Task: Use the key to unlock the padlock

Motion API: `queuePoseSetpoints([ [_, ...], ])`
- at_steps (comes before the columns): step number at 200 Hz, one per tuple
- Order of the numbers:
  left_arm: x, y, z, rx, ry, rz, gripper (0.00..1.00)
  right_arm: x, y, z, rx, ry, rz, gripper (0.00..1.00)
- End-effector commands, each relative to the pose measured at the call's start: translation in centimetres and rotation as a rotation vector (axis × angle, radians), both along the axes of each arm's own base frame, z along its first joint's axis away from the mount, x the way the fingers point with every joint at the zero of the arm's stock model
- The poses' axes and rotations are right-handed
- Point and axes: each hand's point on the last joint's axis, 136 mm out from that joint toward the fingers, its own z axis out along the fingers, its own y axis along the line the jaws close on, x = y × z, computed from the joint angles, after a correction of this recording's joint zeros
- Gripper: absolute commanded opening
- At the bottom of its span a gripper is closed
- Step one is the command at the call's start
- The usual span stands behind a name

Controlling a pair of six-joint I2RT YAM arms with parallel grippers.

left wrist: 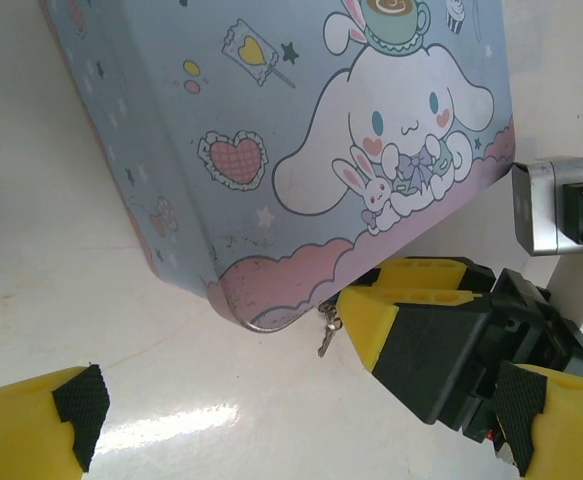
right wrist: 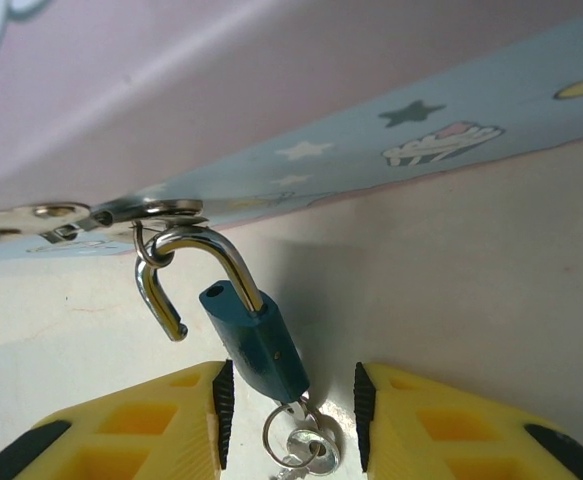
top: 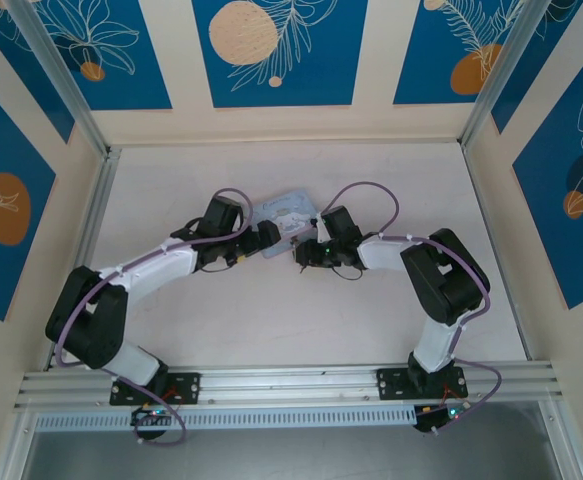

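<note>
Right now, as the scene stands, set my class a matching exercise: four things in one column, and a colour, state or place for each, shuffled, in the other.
Things
1 shackle
2 box
3 left pincer
4 key

Descriptions
A pale blue, cartoon print
B wide open
C below the padlock, between the fingers of the right pincer
D one end swung free of the padlock, hooked in the box's ring

Pairs: 1-D, 2-A, 3-B, 4-C
</note>
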Motion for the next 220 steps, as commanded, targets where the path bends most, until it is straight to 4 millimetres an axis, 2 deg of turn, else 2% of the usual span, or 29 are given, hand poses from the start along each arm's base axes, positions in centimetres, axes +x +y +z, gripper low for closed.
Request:
queuePoseSetpoints([
  [1,0.7,-0.3,0.6,-0.014,-0.008,-0.008,1.00,-0.5,0.7,-0.6,0.014,0.024,0.029,0.39],
  [81,0.8,-0.4,0.4,-0.021,-0.005,-0.013,1.00,-0.1,1.7,-0.3,0.056,0.027,0.027,0.33],
  [138,1.2,0.1,0.1,-0.013,-0.003,-0.001,1.00,0.2,1.3,-0.4,0.054,0.042,-0.006,0.14],
  [171,1.7,1.2,0.0,0.048,-0.021,0.023,1.00,0.2,0.5,-0.6,0.068,0.067,-0.043,0.03],
  [193,2.3,2.1,0.2,0.129,-0.047,0.023,1.00,0.2,0.1,-0.6,0.091,0.083,-0.063,0.01],
  [220,3.2,4.3,0.0,0.310,-0.053,0.048,1.00,0.3,-0.1,-0.6,0.121,0.106,-0.087,0.00],
])
